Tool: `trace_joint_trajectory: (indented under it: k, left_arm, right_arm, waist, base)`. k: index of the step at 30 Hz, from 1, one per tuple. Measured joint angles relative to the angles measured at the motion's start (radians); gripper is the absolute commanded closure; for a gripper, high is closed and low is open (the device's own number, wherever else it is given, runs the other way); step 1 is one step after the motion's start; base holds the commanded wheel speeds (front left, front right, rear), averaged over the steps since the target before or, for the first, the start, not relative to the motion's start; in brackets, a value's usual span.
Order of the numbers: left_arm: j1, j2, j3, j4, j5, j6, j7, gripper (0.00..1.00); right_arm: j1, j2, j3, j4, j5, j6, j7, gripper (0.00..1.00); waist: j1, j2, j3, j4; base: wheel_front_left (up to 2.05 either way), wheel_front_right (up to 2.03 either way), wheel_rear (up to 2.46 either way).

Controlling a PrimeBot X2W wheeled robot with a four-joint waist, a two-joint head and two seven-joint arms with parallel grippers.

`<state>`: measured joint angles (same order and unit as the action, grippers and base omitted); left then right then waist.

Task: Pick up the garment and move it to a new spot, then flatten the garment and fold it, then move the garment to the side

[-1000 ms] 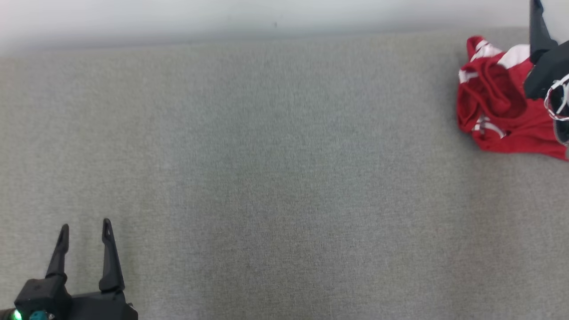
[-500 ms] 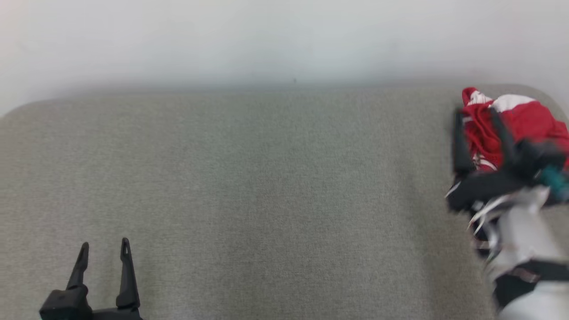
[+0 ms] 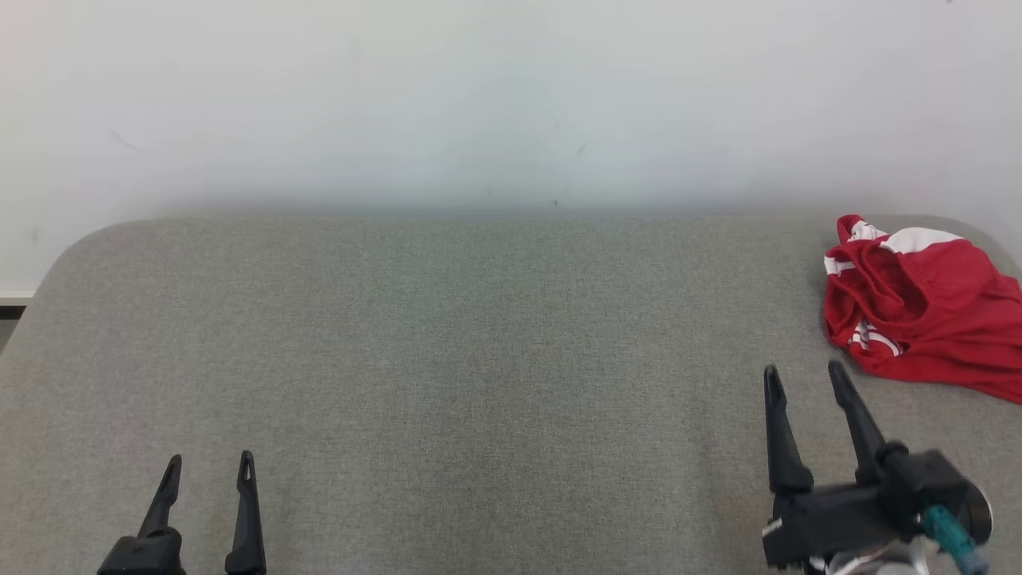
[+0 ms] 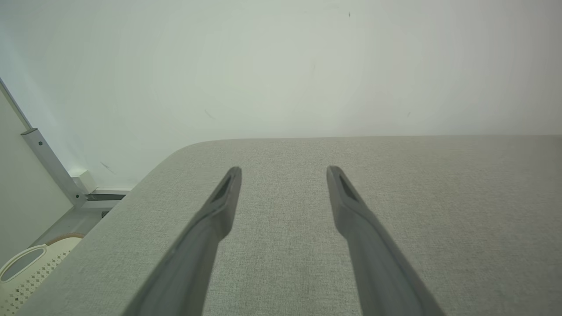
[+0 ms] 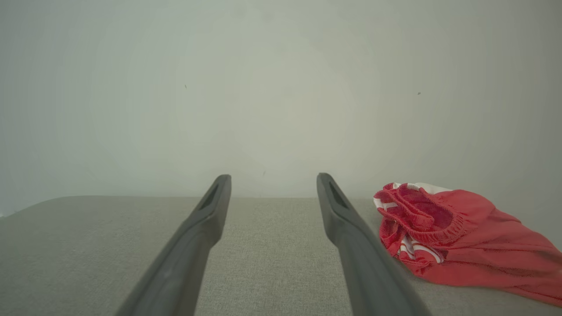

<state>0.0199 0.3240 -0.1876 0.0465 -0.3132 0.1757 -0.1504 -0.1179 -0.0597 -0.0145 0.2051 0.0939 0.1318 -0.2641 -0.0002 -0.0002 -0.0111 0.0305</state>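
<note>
A red garment with white stripes [image 3: 918, 307] lies crumpled at the far right of the grey table, near its back corner; the right wrist view shows this garment [image 5: 456, 239] to the right of my fingers. My right gripper [image 3: 802, 375] stands open at the lower right, apart from the cloth and a little nearer and to its left, empty [image 5: 273, 180]. Low at the left, my left gripper [image 3: 209, 467] is open over bare table, also empty [image 4: 283, 171].
The grey fabric-covered table [image 3: 479, 359] has rounded back corners and ends at a white wall [image 3: 479, 104]. Past the table's left edge a pale perforated basket [image 4: 22, 267] and a metal frame [image 4: 52, 169] stand.
The head camera has tilted up, so the wall and table edge now show. My right gripper has drawn back from over the garment toward the near left, leaving the cloth on the table.
</note>
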Motion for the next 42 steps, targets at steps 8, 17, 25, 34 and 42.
trace_joint_trajectory:
  k: [8, 17, 25, 34, 42]
  left_arm:
    - [0.004, 0.002, -0.004, 0.001, 0.001, 0.009, -0.003, 0.0]
    - [0.02, 0.001, -0.009, 0.003, 0.001, 0.02, -0.007, 0.0]
    - [0.028, 0.003, -0.01, -0.004, 0.0, 0.034, -0.005, 0.0]
    - [0.037, 0.005, -0.01, -0.011, -0.006, 0.036, -0.006, 0.0]
    - [0.04, 0.01, -0.016, -0.017, -0.007, 0.037, -0.006, 0.0]
  right_arm:
    - [0.115, 0.008, 0.0, -0.044, -0.004, 0.0, 0.0, 0.0]
    - [0.124, 0.008, 0.011, -0.054, 0.011, 0.0, 0.028, 0.0]
    - [0.134, 0.009, -0.006, -0.045, 0.037, 0.0, 0.036, 0.0]
    - [0.136, 0.009, -0.006, -0.031, 0.041, 0.0, 0.04, 0.0]
    - [0.135, 0.009, 0.001, -0.021, 0.046, 0.0, 0.04, 0.0]
  waist:
    - [0.0002, 0.0002, -0.023, 0.008]
    - [0.0001, 0.0002, -0.039, 0.004]
    - [0.0001, 0.0002, -0.044, 0.003]
    - [0.0002, 0.0002, -0.04, 0.002]
    - [0.0003, 0.0002, -0.041, 0.002]
  base:
    - [0.0, 0.0, 0.0]
    - [0.0, 0.0, 0.0]
    - [0.0, 0.0, 0.0]
    - [0.0, 0.0, 0.0]
    - [0.0, 0.0, 0.0]
